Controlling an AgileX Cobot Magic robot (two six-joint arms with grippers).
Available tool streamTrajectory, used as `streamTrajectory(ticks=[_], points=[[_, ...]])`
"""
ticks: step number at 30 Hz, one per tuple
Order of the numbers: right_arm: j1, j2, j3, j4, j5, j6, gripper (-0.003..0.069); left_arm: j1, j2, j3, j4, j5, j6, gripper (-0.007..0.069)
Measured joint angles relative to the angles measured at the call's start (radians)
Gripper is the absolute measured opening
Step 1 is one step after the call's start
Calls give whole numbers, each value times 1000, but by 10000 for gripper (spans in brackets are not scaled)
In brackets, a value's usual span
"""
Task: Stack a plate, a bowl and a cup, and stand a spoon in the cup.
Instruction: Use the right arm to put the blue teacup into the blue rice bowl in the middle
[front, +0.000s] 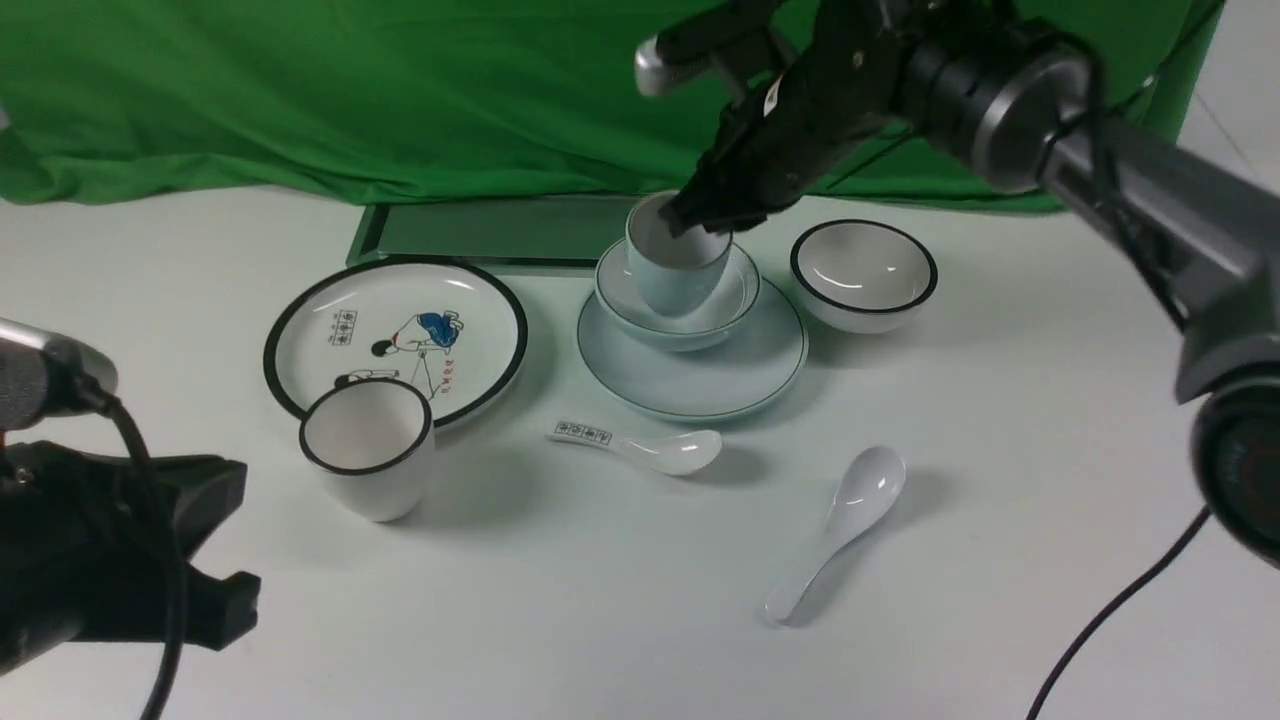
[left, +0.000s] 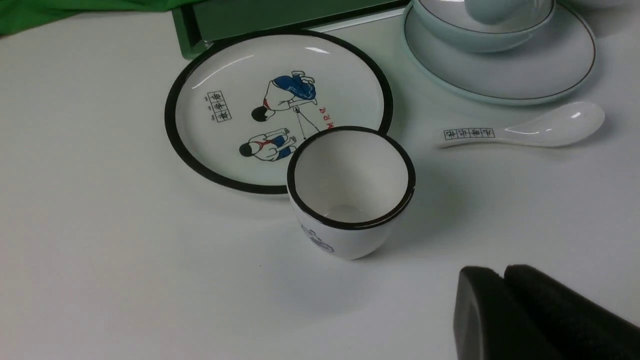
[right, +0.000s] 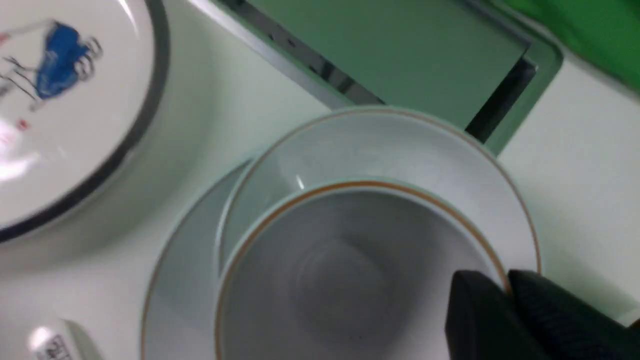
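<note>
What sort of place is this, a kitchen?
Probably a robotics lab or test set-up, not a kitchen: a green backdrop cloth hangs behind a white table, and a robot arm works among empty crockery such as the cartoon plate.

The pale blue-green round plate (front: 700, 390), the pale blue-green glossy bowl (front: 612, 290) and the pale blue handleless cup (front: 675, 285) each carry a thin dark rim line. The long ceramic spoon (front: 836, 530) is plain glossy white. At left, the white black-rimmed plate (front: 395, 320) shows blue-and-red cartoon figures.
</note>
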Motion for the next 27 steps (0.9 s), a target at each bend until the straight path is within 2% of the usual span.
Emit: streamTrajectory(ticks=[10,19,22,23,25,27], points=[[0,0,-18,-72,161,58,74,0,0,0,-2,0,-1,-8],[0,9,-8,-73,64,111,110,0,0,0,-2,-27,-1,-8],[0,15,-7,-73,71,119,246,0,0,0,-2,-27,-1,-8],[0,13,-7,-73,71,119,246,0,0,0,-2,-27,-1,-8],[0,-8,-6,-72,97,113,347,0,0,0,-2,-27,-1,-8],[0,-70,9,-70,148,58,405,0,0,0,-2,-17,-1,-8]])
